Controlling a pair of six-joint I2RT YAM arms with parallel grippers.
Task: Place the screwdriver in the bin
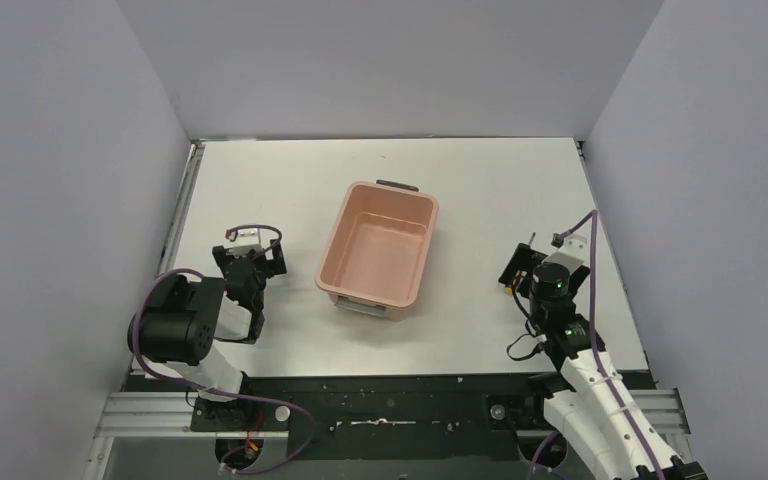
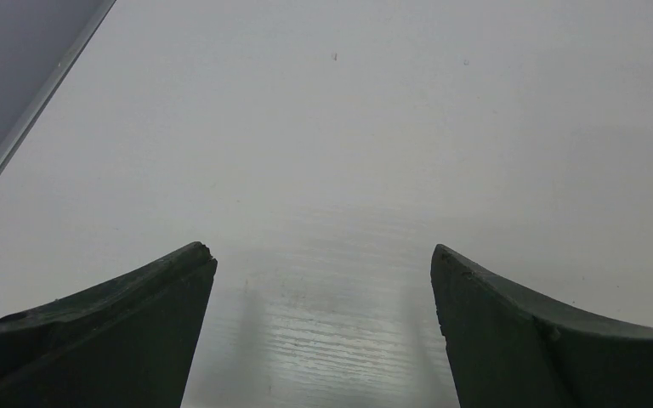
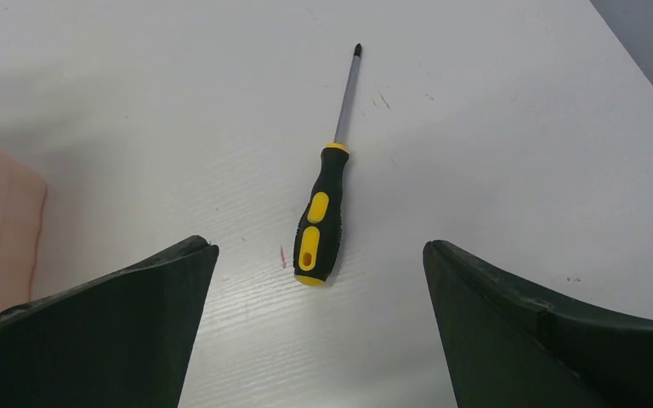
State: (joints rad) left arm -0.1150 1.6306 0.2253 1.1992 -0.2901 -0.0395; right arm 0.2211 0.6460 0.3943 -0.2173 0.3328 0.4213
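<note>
**Screwdriver on the table, outside the bin, between the right fingers**

The white table (image 1: 480, 180) carries the salmon-pink bin (image 1: 378, 250) near its middle. In the top view the bin's dark handle (image 1: 398, 185) is at the 12 o'clock end and its pale handle (image 1: 362, 308) at the 6 o'clock end.

The left gripper (image 2: 323, 259) sits at 9 o'clock from the bin, well apart from it. Its jaws are spread wide over bare tabletop and hold nothing.

The right gripper (image 1: 516, 268) is at 3 o'clock from the bin, low over the table, and its jaws are also wide apart.

In the right wrist view the screwdriver (image 3: 319, 225) lies flat on the table between those fingers and touches neither. Its yellow-and-black handle is nearest the camera, and the shaft points toward 12 o'clock, leaning slightly to 1.
</note>
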